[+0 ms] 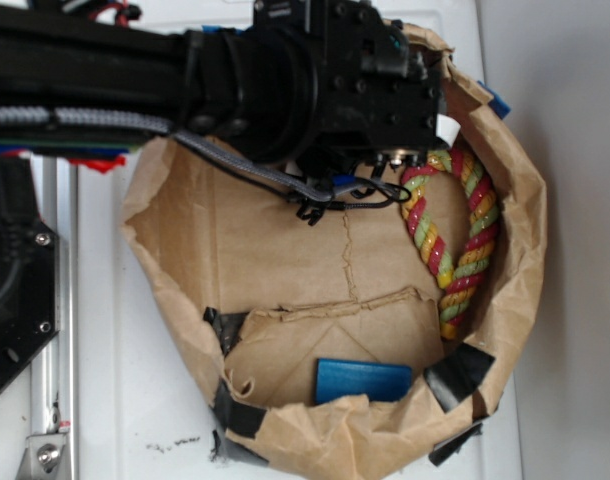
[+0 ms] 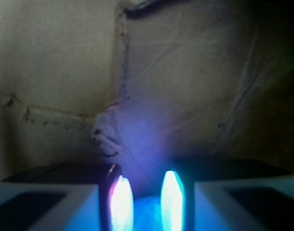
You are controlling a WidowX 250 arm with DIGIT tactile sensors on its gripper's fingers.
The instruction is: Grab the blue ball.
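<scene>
- Your claw [image 2: 147, 204] has its two glowing fingers [image 2: 122, 204] close together, with a sliver of the blue ball [image 2: 147, 216] between them at the bottom edge of the wrist view.
- Gripping or just straddling? I can't tell.
- Squeeze gently and keep centred; a round ball can squirt out.
- The ball shows only as a blurred, teal-blue patch.
- Beyond the claw: creased paper bag [image 1: 285, 260], rope toy [image 1: 465, 240] beside the arm, blue block [image 1: 363, 380] well apart.

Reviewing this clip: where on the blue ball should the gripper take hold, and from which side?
Across its widest middle, coming straight down from above. In the wrist view the blue ball already sits between the two glowing fingertips of the gripper, only its rounded top showing. A round shape slips off-centre, so pinch at the equator. The exterior view hides it under the arm.
</scene>
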